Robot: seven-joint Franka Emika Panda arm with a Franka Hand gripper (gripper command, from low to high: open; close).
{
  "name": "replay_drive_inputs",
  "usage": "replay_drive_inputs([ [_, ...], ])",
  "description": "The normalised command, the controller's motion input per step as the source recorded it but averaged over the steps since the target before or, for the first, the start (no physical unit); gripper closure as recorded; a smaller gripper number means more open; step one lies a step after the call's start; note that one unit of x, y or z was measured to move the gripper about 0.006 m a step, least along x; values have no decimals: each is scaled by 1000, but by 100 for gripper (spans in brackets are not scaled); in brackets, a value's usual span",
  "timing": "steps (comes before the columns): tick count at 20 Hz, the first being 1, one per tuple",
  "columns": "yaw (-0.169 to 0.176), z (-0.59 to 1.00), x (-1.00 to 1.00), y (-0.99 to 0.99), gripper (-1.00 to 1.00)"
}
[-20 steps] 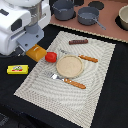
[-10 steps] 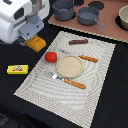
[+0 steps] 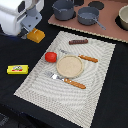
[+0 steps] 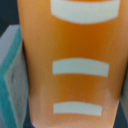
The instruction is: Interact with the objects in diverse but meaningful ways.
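While the tool [image 3: 33,31] holds the bread block [image 3: 36,35], tomato [image 3: 50,57] on placemat [image 3: 95,80]

Orange bread block [image 4: 72,50] fills nearly the whole frame, blurred and very close. Three pale curved stripes cross its face, one above another. At one edge, a grey slab with a teal border [image 4: 11,85] against dark background.

A black tabletop [image 3: 115,95] fills the exterior view. A reddish-brown board [image 3: 107,31] lies along its far edge.
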Motion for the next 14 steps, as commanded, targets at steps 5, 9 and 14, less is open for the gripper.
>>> replay_drive_inputs([
  [5,131,-466,-399,329,100],
  [9,117,-494,-267,350,100],
  [14,84,-506,-45,230,100],
])
